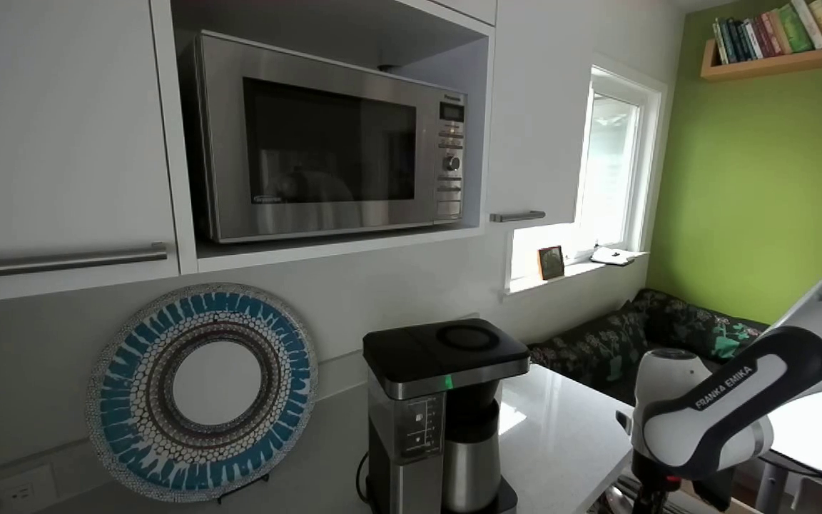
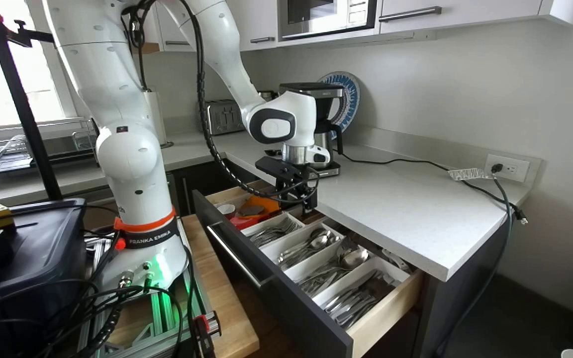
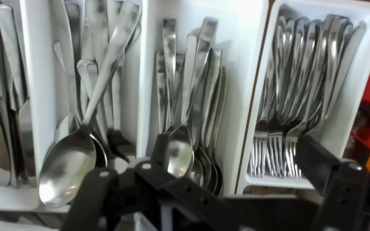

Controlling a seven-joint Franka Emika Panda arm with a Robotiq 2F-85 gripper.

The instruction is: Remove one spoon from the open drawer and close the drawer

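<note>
The open drawer (image 2: 296, 318) holds white trays of cutlery in an exterior view. Small silvery spoons (image 3: 180, 150) lie in the middle tray in the wrist view, handles toward the top; they also show in an exterior view (image 2: 319, 241). My gripper (image 3: 234, 147) is open and empty, pointing down. Its left finger overlaps the spoon bowls in the picture, and its right finger overlaps the forks (image 3: 291, 141). In an exterior view the gripper (image 2: 306, 206) is over the drawer's back part, near the counter edge. In an exterior view its lower end is cut off (image 1: 653, 492).
Larger serving spoons (image 3: 67, 166) and knives (image 3: 2, 128) lie in trays to the left in the wrist view. The counter (image 2: 391, 199) overhangs the drawer's back. A coffee maker (image 2: 324, 124) stands on it behind the gripper. Red and orange items (image 2: 256, 209) fill the drawer's far end.
</note>
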